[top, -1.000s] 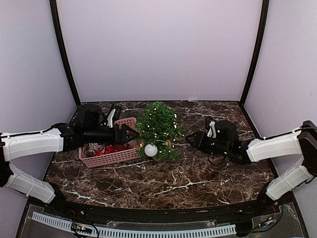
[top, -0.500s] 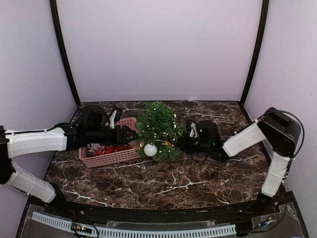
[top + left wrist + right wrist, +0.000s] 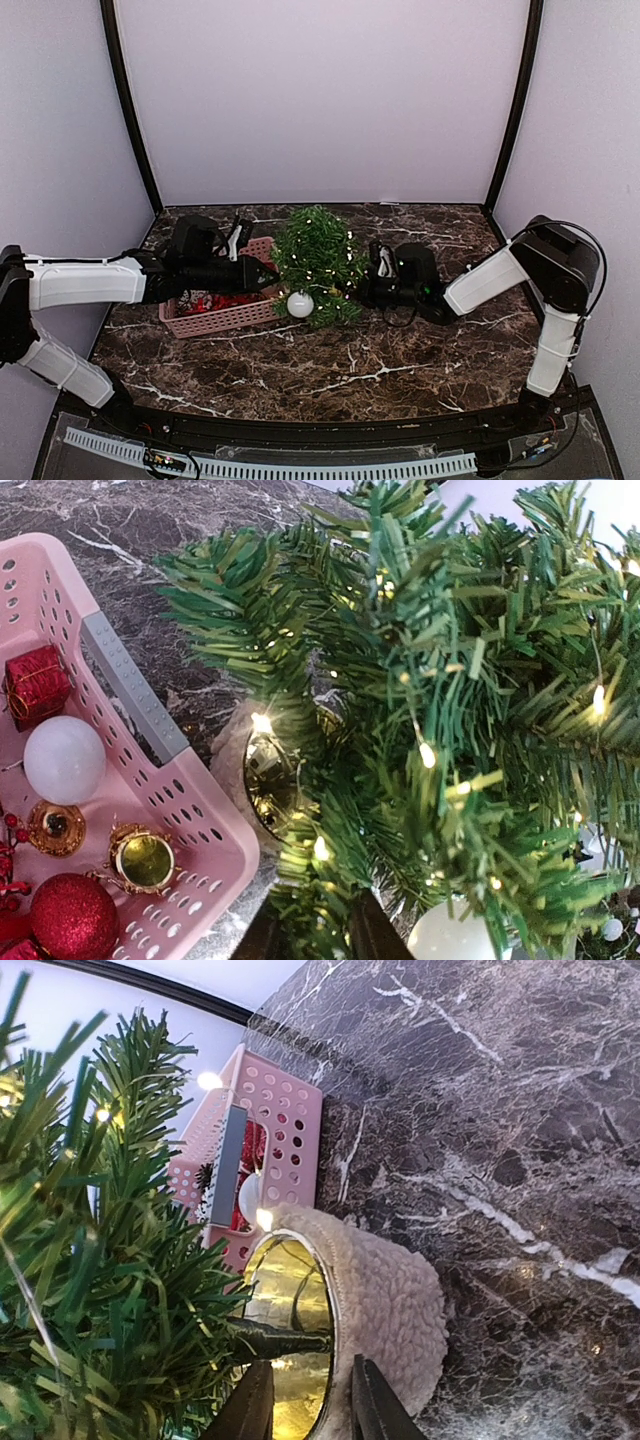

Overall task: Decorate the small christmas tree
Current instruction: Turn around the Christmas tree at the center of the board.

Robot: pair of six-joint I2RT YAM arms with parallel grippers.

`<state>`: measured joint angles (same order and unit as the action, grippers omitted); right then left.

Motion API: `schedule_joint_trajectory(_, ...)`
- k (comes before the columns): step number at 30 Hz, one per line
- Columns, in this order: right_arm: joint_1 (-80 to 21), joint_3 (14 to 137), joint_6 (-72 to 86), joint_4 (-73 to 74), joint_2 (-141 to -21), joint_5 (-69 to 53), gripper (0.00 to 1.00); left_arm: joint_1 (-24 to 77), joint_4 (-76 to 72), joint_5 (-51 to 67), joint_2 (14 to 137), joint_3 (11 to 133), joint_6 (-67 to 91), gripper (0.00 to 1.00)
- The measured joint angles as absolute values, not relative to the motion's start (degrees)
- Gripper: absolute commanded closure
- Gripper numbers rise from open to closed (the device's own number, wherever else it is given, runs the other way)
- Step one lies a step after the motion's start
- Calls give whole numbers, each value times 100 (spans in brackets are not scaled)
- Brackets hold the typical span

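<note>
— Well, where's the small christmas tree (image 3: 318, 262)?
— Upright on the marble table (image 3: 420, 350), toward twelve o'clock from centre, with the pink basket (image 3: 215, 318) just beside it at nine o'clock.
— And the grippers?
— My left gripper (image 3: 268, 279) is in at the tree's nine o'clock, needles between its narrow-set fingers. My right gripper (image 3: 308, 1410), at three o'clock, straddles the pot (image 3: 395, 1310) rim. I can't tell whether either actually pinches.

The small christmas tree (image 3: 318, 262) is green, speckled with warm-white lights; its pot (image 3: 385, 1310) is tan fleece outside, shiny gold within; the ball (image 3: 300, 304) on it is white; the basket (image 3: 215, 318) is pink, patterned with round holes; its glitter ball (image 3: 72, 917) is red; the table (image 3: 400, 360) is dark brown marble, white-veined.
</note>
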<state>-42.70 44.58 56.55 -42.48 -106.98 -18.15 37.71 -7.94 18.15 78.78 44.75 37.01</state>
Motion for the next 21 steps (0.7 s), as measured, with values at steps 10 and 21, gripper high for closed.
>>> schedule_joint_trajectory(10,-4550,4029,5889,-4595,-10665,-1802,75,3756,-939,1822,8285,4626,3535,85)
schedule_joint_trajectory(21,-4882,3391,6230,-4893,-10182,-1490,71,3686,-1282,2060,8637,4831,3120,80)
